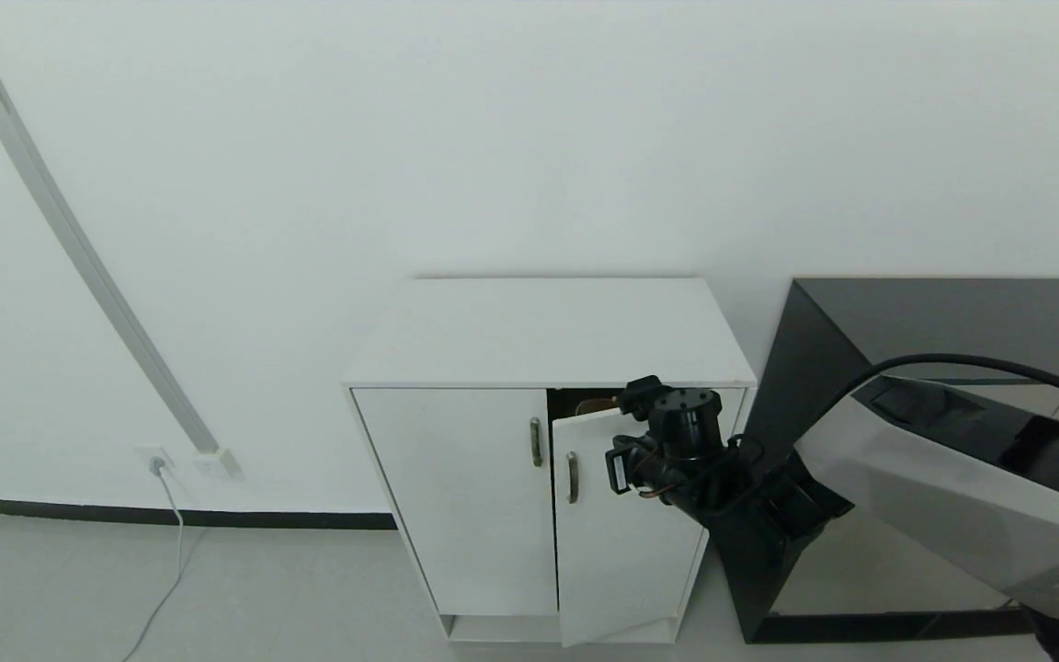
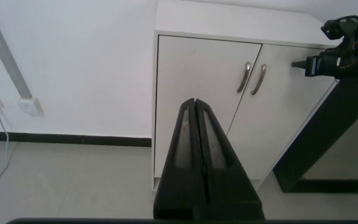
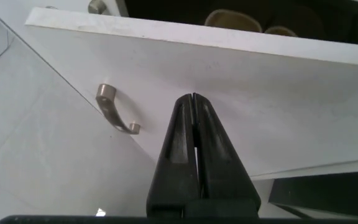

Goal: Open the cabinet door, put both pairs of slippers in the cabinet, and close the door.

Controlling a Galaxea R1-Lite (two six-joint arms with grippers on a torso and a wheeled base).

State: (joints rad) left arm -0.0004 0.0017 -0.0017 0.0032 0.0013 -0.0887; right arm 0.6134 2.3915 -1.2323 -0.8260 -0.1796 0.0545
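The white cabinet [image 1: 548,331] stands on the floor against the wall, with a dark stand [image 1: 952,317] just beside it on the right. We see the left door [image 1: 456,496] shut and the right door [image 1: 621,552] ajar, swung out a little. The right tool [image 3: 193,96] is fully closed and grips nothing; its tips are at that door's outer face, near the handle [image 3: 115,112]. The left tool [image 2: 195,101] is likewise closed and empty, well apart from the cabinet. We find the slippers [image 3: 232,18] inside, behind the ajar door. A wall socket [image 1: 154,460] with a cable [image 1: 173,552] sits to the left.
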